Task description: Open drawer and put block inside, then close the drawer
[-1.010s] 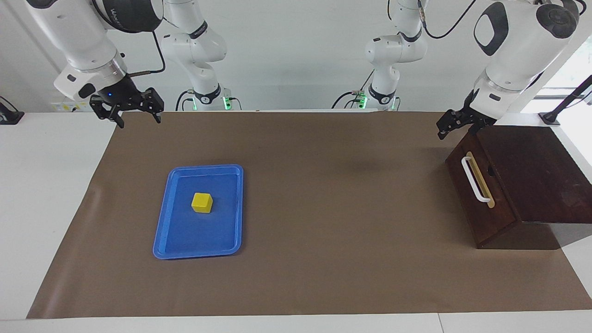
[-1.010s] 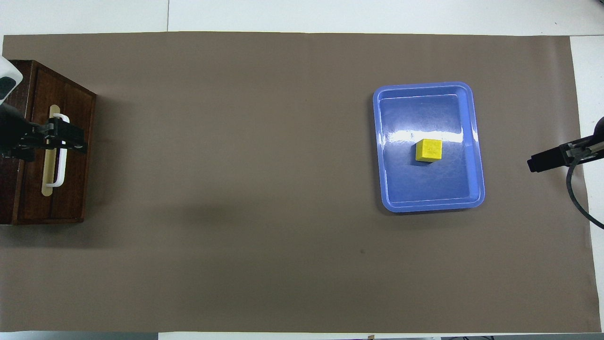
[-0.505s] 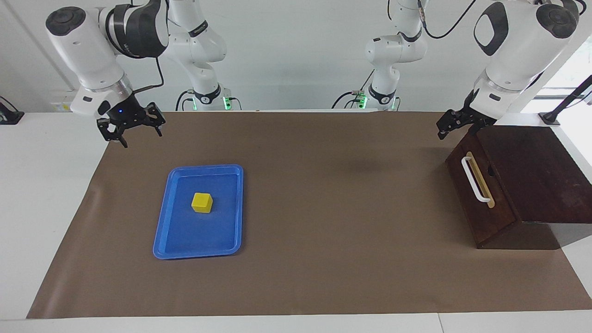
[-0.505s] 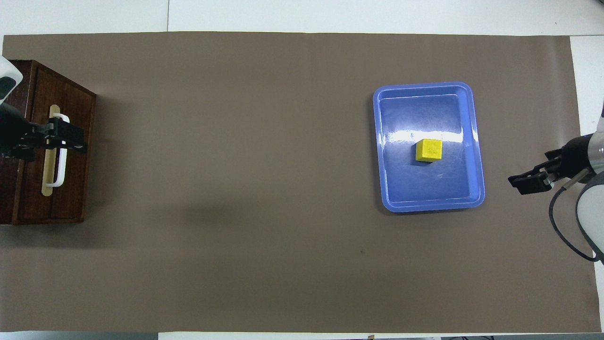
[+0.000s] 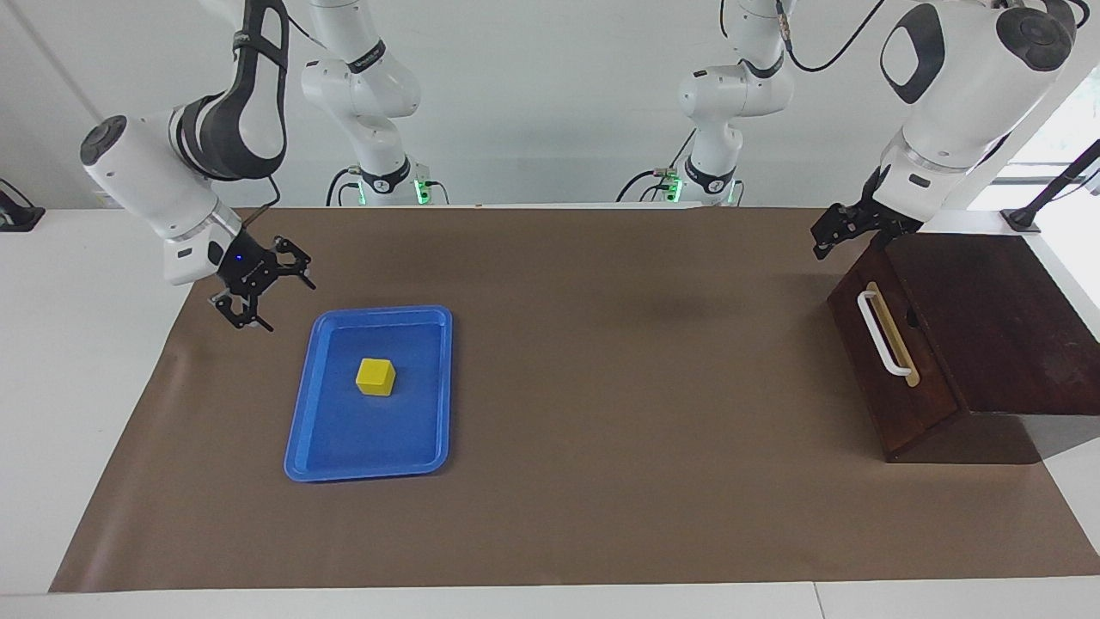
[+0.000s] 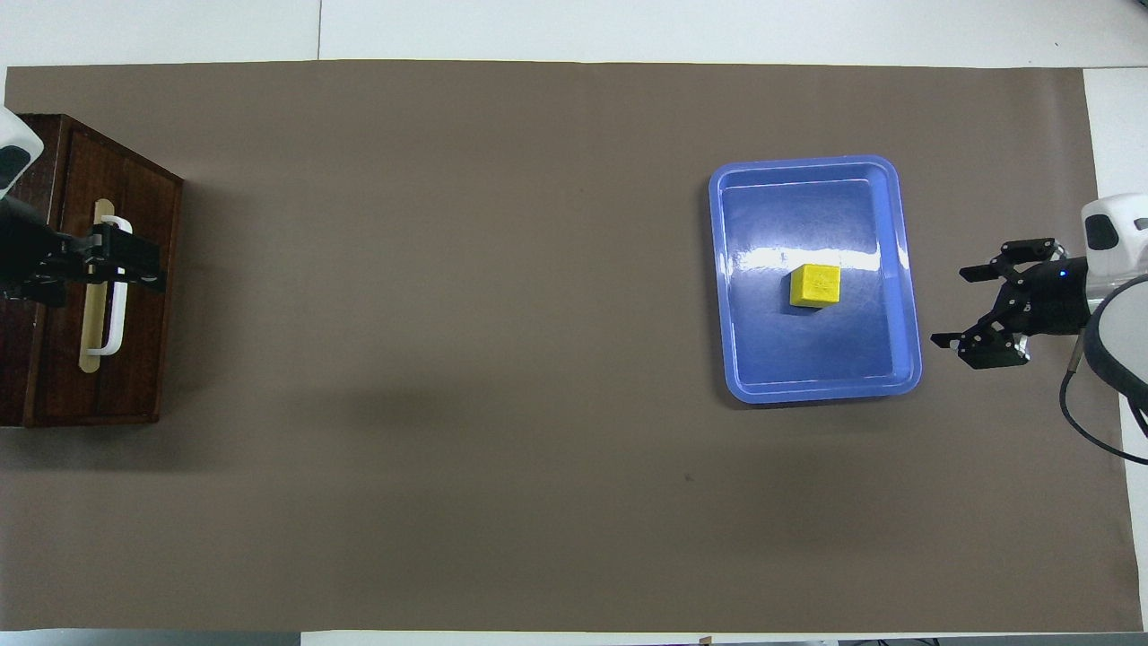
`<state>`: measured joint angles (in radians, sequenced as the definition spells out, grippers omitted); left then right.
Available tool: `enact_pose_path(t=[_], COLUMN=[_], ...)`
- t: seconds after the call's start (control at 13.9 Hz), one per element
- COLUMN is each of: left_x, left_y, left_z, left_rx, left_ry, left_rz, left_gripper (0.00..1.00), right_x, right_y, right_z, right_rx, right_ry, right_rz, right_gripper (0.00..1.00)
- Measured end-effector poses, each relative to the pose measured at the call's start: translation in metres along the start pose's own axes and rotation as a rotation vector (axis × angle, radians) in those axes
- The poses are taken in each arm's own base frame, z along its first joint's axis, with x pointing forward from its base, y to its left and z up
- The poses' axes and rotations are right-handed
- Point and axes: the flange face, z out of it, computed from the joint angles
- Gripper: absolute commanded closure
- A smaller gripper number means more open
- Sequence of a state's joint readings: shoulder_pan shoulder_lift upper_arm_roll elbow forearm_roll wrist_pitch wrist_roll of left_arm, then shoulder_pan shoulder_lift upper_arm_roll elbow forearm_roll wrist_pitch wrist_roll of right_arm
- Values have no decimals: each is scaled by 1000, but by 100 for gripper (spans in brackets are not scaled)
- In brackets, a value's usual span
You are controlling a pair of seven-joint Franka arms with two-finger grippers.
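The yellow block (image 5: 375, 376) lies in the blue tray (image 5: 361, 443); it also shows in the overhead view (image 6: 814, 285). My right gripper (image 5: 289, 307) is open and hangs low beside the tray's edge toward the right arm's end, apart from the block; it also shows in the overhead view (image 6: 947, 305). The dark wooden drawer (image 5: 894, 378) is shut, with its white handle (image 5: 881, 334) on a tan strip. My left gripper (image 5: 823, 245) hangs above the box's handle side. In the overhead view my left gripper (image 6: 148, 269) covers the handle (image 6: 112, 327).
The blue tray (image 6: 807, 363) sits on the brown mat (image 5: 601, 387) toward the right arm's end. The wooden box (image 5: 1005, 318) stands at the left arm's end. Brown mat lies between tray and box. White table borders the mat.
My right gripper has come down from over the mat's corner and moved toward the tray, turning as it went. The left gripper, block and drawer have not moved.
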<state>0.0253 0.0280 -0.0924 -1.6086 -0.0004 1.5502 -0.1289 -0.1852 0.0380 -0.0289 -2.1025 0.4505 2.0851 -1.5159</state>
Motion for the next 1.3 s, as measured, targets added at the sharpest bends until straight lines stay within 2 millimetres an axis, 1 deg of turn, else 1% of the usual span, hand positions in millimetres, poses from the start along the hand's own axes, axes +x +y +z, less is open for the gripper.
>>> enact_pose_path(t=[0.14, 0.36, 0.43, 0.79, 0.94, 1.01, 1.15, 1.3], left_x=[0, 0, 0, 0, 2, 7, 15, 23], left_y=[0, 0, 0, 0, 1, 1, -2, -6], left_z=[0, 0, 0, 0, 2, 4, 20, 46], left_rx=[0, 0, 0, 0, 13, 36, 94, 172], left_ry=[0, 0, 0, 0, 21, 60, 123, 162], left_rz=[0, 0, 0, 0, 3, 8, 23, 51], left_gripper=[0, 0, 0, 0, 0, 0, 0, 0], right_x=[2, 16, 19, 5, 3, 3, 8, 13], right_y=[5, 2, 2, 17, 24, 26, 26, 26], right_z=[15, 27, 36, 101, 116, 120, 121, 125], right_rx=[5, 13, 22, 97, 111, 114, 110, 105], right_ry=[48, 120, 156, 254, 276, 279, 283, 308], right_rz=[-115, -243, -268, -338, -363, -379, -422, -426], right_gripper=[0, 0, 0, 0, 0, 0, 0, 0])
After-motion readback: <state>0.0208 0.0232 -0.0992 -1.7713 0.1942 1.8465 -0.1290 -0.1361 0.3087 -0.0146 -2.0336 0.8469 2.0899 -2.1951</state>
